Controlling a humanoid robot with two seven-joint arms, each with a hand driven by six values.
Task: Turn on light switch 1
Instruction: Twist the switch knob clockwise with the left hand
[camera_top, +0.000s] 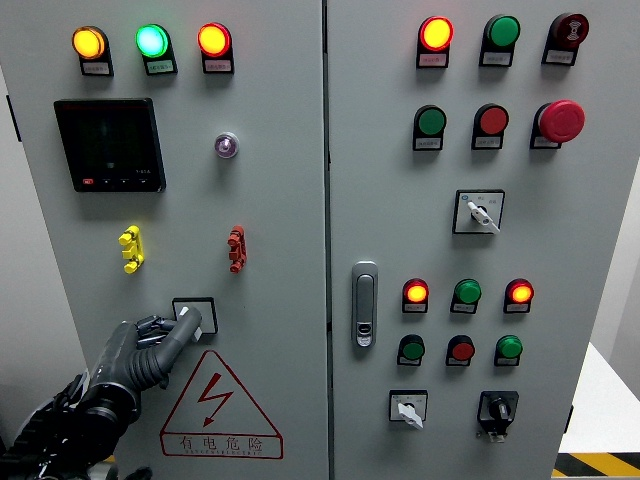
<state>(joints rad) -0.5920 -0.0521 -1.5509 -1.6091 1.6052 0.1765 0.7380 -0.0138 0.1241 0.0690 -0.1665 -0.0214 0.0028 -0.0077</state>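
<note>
- My left hand reaches up from seven o'clock, a fingertip at the light switch on the grey cabinet's left door.
- The switch sits at twelve o'clock from the red hazard triangle, whose Chinese characters warn of electrical danger.

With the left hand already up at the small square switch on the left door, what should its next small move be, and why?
Probably a short press or turn at the switch. The left hand has a fingertip over the square plate above the warning triangle, so it seems in place. Whether contact is made, or the switch has flipped, I cannot tell.
</note>
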